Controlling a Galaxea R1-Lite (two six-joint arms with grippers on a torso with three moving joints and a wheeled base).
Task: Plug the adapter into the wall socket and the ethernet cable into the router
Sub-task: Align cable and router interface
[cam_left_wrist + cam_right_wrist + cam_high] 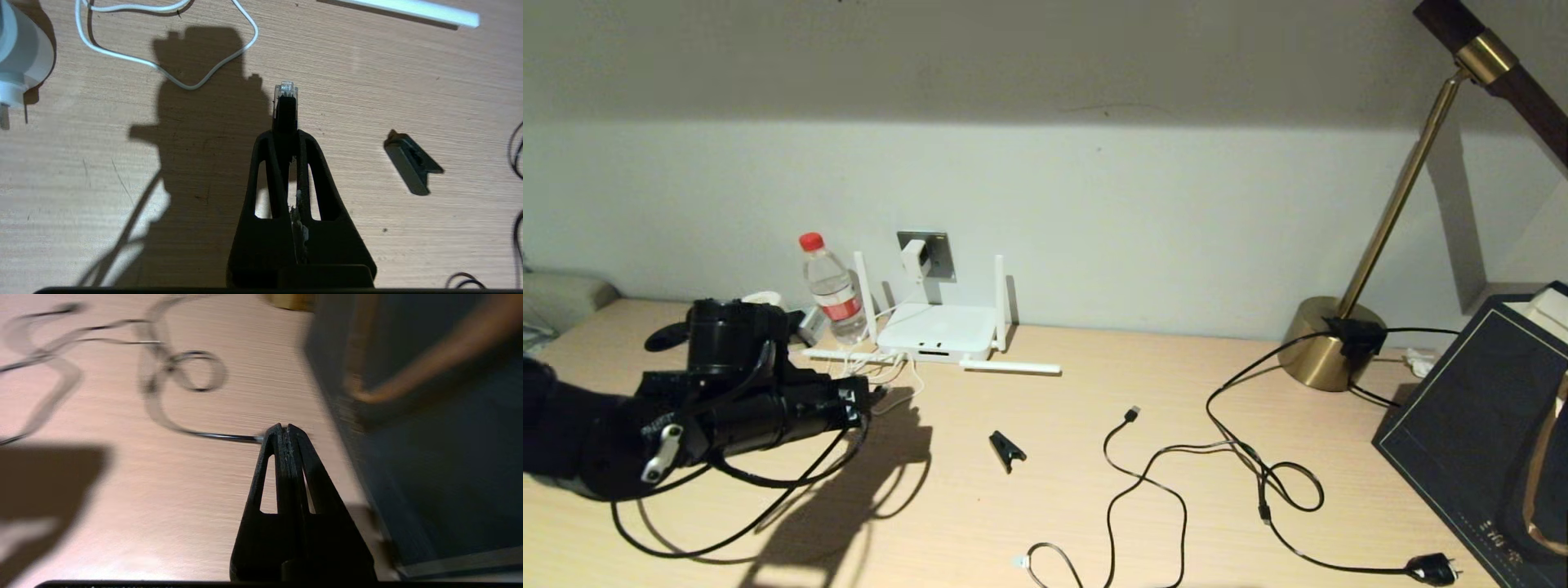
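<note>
My left gripper (872,402) hovers over the desk in front of the router (938,331), shut on the ethernet cable (742,527). The cable's clear clip connector (286,94) sticks out past the fingertips (304,141) and points towards the router. The black cable loops under my left arm. The white adapter (916,257) sits in the grey wall socket (939,255) behind the router, and its white cord (175,79) trails across the desk. My right gripper (284,428) is shut and holds nothing, low over the desk beside a dark box (429,457); it is outside the head view.
A water bottle (833,287) stands left of the router, with a round white travel plug (20,61) nearby. A small black clip (1007,450), a USB cable (1131,416) and a black mains cord with plug (1433,567) lie mid-desk. A brass lamp base (1327,345) stands at the right.
</note>
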